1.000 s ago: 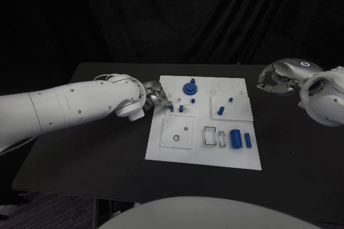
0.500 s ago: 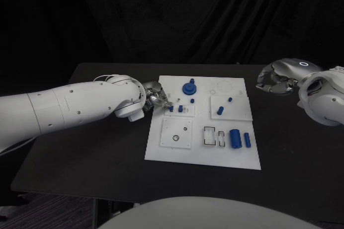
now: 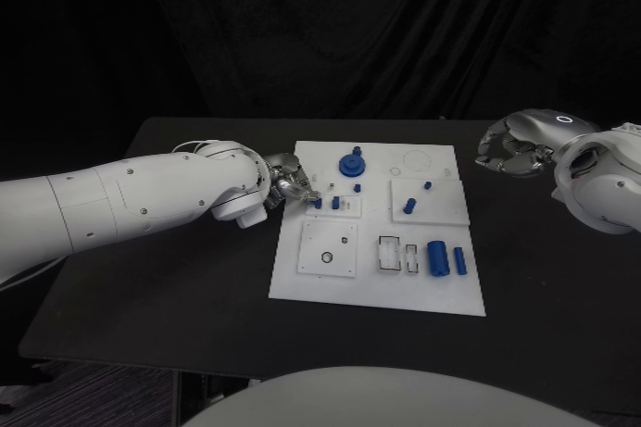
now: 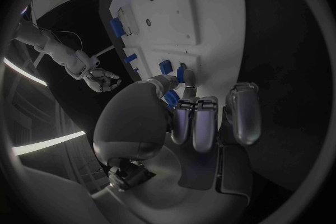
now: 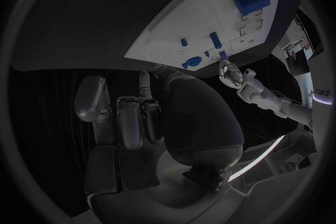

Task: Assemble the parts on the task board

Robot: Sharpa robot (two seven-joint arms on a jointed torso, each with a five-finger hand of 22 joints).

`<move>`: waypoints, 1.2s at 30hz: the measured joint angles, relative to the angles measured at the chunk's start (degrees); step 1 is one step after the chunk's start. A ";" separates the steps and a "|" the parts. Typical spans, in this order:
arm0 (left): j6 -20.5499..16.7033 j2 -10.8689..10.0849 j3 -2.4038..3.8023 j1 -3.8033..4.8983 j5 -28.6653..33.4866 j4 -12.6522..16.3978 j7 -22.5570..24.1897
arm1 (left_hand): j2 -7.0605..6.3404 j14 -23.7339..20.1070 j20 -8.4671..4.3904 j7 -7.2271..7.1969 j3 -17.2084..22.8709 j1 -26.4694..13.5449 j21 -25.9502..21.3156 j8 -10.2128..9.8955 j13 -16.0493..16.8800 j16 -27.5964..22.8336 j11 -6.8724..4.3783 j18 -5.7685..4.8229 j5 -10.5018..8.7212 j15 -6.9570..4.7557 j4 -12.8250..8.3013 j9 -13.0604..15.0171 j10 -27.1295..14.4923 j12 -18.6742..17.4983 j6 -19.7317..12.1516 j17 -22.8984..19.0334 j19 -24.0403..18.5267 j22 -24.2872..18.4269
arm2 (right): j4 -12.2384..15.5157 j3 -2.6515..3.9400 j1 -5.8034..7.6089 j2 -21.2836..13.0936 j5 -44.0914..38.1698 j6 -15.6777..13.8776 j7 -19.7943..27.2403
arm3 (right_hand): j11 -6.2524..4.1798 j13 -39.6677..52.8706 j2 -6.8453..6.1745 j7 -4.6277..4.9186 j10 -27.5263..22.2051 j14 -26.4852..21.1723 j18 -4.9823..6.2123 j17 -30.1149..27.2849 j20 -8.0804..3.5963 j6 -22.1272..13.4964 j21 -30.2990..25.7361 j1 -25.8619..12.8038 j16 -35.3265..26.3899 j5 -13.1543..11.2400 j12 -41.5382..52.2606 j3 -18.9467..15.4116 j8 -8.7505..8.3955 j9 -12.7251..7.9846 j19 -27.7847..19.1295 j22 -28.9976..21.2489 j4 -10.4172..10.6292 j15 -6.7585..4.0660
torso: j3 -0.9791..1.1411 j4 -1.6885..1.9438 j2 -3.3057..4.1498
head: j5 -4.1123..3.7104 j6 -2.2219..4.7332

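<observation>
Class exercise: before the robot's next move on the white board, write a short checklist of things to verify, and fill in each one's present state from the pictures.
1. Left hand at the board's left edge, over a small blue peg: ok.
2. Left hand holding a peg: cannot tell.
3. Right hand off the board, apart from the parts: ok.
4. Right hand empty, fingers curled: ok.
5. Two blue cylinders lying on the board: ok.
6. Blue gear standing at the far side: ok.

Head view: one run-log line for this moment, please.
left hand: fingertips at small blue part on task board | right hand: curled, holding nothing, off board
</observation>
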 measured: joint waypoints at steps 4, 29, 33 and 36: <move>0.04 -0.10 0.00 -0.02 0.00 0.04 0.00 | 0.00 0.00 0.00 0.00 0.00 0.00 0.00 0.00 0.00 0.00 0.00 0.00 0.27 0.00 0.00 0.00 0.00 0.00 0.00 0.00 0.00 0.00 | 0.00 0.00 0.00 -0.03 0.15 0.05 -0.03 | 0.00 0.03 0.00 0.00 0.00 0.00 0.00 0.00 0.00 0.00 0.00 0.00 0.00 0.00 0.00 0.00 0.00 0.00 0.00 0.00 0.00 0.00 | 0.00 0.02 0.00 | -0.04 0.00; 0.26 -0.27 -0.01 -0.19 -0.01 0.04 -0.08 | 0.70 0.00 0.12 0.23 0.18 -0.74 -0.55 -0.35 0.00 0.00 0.00 0.00 -3.14 0.00 -0.18 -0.17 0.00 0.00 -0.19 0.00 -0.11 0.00 | -0.04 0.00 -0.05 -0.06 0.43 0.29 -0.12 | 0.00 0.02 0.00 0.00 0.00 0.00 0.00 0.00 -0.21 0.00 -0.34 0.00 0.00 0.00 0.00 -0.16 0.00 -0.05 -0.21 -0.01 -0.16 0.00 | -0.07 0.00 -0.01 | 0.25 0.00; 0.26 -0.21 0.01 -0.20 -0.01 0.00 -0.06 | 1.91 0.00 0.40 0.23 0.15 -2.05 -1.01 -1.13 0.00 0.00 0.00 0.00 -10.42 0.00 -0.16 -0.89 0.00 0.00 -0.20 0.00 -0.40 0.00 | -0.04 0.00 -0.05 -0.08 0.44 0.31 -0.13 | 0.00 0.01 0.00 0.00 0.00 0.00 0.00 0.00 -0.21 0.00 -0.33 0.00 0.00 0.00 0.00 -0.16 0.00 -0.05 -0.21 -0.01 -0.16 0.00 | -0.07 0.00 -0.01 | 0.25 0.00; 0.26 -0.23 0.02 -0.21 -0.02 -0.08 -0.05 | 2.31 0.23 0.50 0.10 -2.14 -4.23 -1.32 -2.21 0.00 0.00 0.46 0.00 -15.84 0.23 1.55 -1.99 0.02 0.00 -0.11 0.00 -0.50 0.00 | -0.04 0.00 -0.06 -0.09 0.44 0.32 -0.14 | 0.00 0.01 0.00 0.00 0.00 0.00 0.00 0.00 -0.21 0.00 -0.33 0.00 0.00 0.00 0.00 -0.16 0.00 -0.05 -0.21 -0.01 -0.16 0.00 | -0.07 0.01 0.00 | 0.23 0.00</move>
